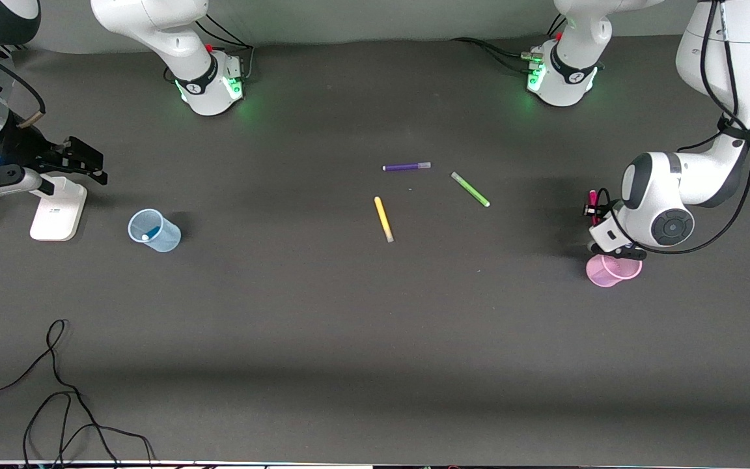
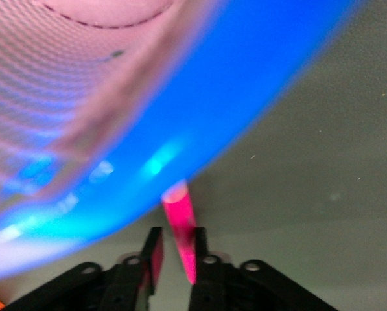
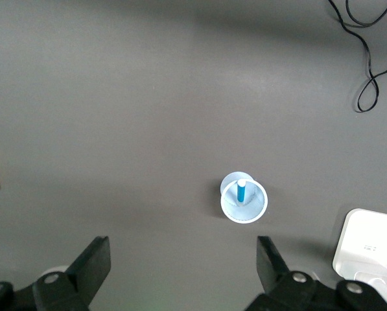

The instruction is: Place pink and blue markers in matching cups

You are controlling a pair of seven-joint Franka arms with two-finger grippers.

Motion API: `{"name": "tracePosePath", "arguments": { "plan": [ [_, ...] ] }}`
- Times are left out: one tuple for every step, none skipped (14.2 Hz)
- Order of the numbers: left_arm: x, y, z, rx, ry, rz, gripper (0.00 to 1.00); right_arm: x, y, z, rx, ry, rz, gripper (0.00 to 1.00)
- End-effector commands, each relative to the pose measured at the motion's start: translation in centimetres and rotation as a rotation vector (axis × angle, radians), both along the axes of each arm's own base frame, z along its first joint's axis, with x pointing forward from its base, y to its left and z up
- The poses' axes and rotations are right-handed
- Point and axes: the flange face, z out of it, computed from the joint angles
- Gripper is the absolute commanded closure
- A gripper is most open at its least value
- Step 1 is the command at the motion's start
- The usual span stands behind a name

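— While the blue marker stands in the blue cup, what's left?
— Pink marker: left gripper is closing on it beside the pink cup, seemingly. Right gripper waits, spread.

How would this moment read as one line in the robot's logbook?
left hand: closing on pink marker, beside pink cup | right hand: open, waiting | blue marker: in blue cup

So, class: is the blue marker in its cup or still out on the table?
In. The blue marker stands inside the light-blue cup, its tip poking up.
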Motion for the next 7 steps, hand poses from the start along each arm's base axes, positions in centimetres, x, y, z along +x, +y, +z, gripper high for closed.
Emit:
{"name": "tracePosePath", "arguments": {
  "plan": [
    [-0.1,0.2,-0.1,0.0,0.006,-0.005,0.95,-0.1,0.1,-0.3,0.014,0.021,0.001,0.0],
    [0.1,0.2,0.1,0.001,0.006,-0.005,0.88,0.0,0.0,-0.4,0.014,0.021,-0.003,0.0],
    [0.2,0.3,0.5,0.003,0.014,-0.004,0.63,0.1,-0.4,-0.5,0.014,0.022,-0.007,0.0],
    [0.9,0.4,1.4,0.008,0.02,-0.002,0.45,0.1,-1.0,-0.4,0.016,0.021,-0.019,0.0],
    [1.6,0.5,2.7,0.014,0.035,0.001,0.24,0.1,-1.2,-0.4,0.017,0.018,-0.022,0.0],
    [2.0,0.6,4.1,0.019,0.038,0.005,0.07,0.2,-1.2,-0.4,0.015,0.017,-0.022,0.0],
    [2.2,0.7,6.1,0.021,0.004,-0.002,0.01,0.2,-1.2,-0.4,0.012,0.019,-0.022,0.0]
  ]
}}
